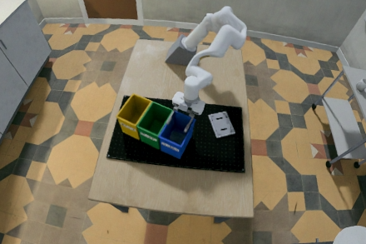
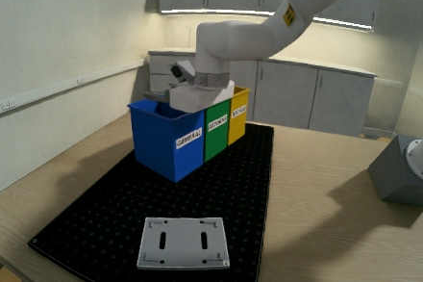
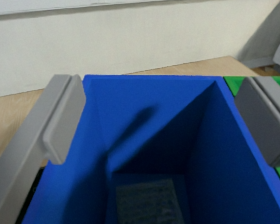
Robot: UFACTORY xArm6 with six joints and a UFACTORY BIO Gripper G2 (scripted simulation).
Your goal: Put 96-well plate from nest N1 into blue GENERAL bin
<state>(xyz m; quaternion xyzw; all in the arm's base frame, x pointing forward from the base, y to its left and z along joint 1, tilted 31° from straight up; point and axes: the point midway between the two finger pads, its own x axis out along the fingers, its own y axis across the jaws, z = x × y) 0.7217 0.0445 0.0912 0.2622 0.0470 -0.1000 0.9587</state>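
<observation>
The 96-well plate (image 3: 148, 204) (image 1: 176, 136) lies in shadow on the floor of the blue GENERAL bin (image 1: 185, 146) (image 2: 154, 142) (image 3: 116, 95). The plate nest (image 1: 221, 123) (image 2: 183, 241) is bare. My gripper (image 1: 177, 126) (image 3: 163, 120) is open, its two fingers apart with nothing between them. It is over the blue bin's mouth, tilted, with the fingertips near the rim and the plate well below. The blue, green (image 1: 145, 131) (image 2: 216, 143) and yellow (image 1: 131, 131) (image 2: 236, 129) bins all stand upright in a row.
The green bin stands right beside the blue one, and its rim passes near the right finger in the wrist view. The bins and nest are on a black perforated board (image 1: 208, 156) (image 2: 115, 224). The grey arm base (image 1: 180, 54) (image 2: 401, 176) is at the table's back.
</observation>
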